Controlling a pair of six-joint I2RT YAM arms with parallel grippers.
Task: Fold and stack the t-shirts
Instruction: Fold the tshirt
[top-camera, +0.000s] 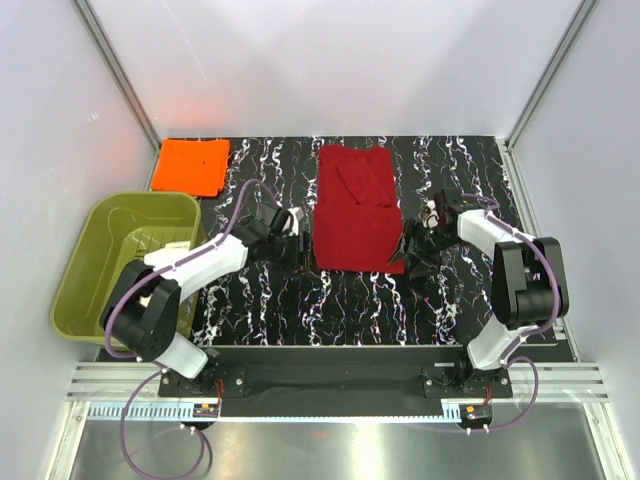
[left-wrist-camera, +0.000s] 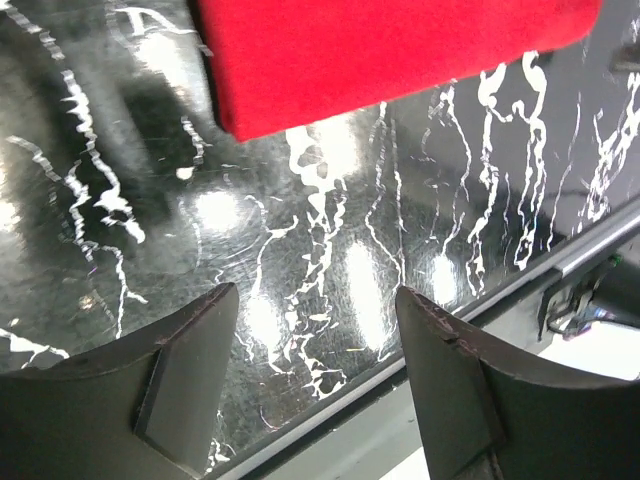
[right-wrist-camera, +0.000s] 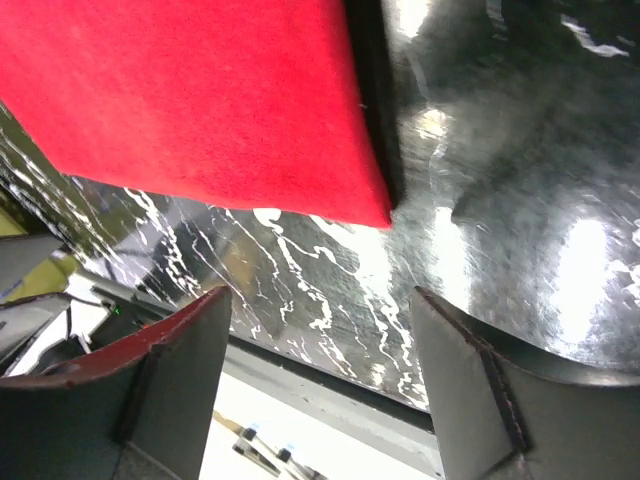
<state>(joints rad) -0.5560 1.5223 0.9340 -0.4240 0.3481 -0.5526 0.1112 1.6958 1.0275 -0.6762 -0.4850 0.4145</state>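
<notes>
Looking down from the overhead camera, I see the crimson t-shirt (top-camera: 352, 210) lying folded into a tall rectangle in the middle of the black marbled table (top-camera: 350, 300). The left gripper (top-camera: 295, 235) sits just off its left edge and the right gripper (top-camera: 415, 245) just off its right edge, both near the cloth's near corners. On my left wrist feed the fingers (left-wrist-camera: 190, 390) stand wide apart with only bare tabletop between them. The red cloth (left-wrist-camera: 400, 50) lies ahead of the tips, its corner clear of both. My right wrist feed reads the same way: the fingers (right-wrist-camera: 470, 400) are spread wide and grip nothing, and the shirt's corner (right-wrist-camera: 200, 100) lies beyond the gap without touching them. The orange t-shirt (top-camera: 190, 165) lies folded flat at the table's far left corner, well apart from both arms, beyond the olive tub (top-camera: 140, 198).
</notes>
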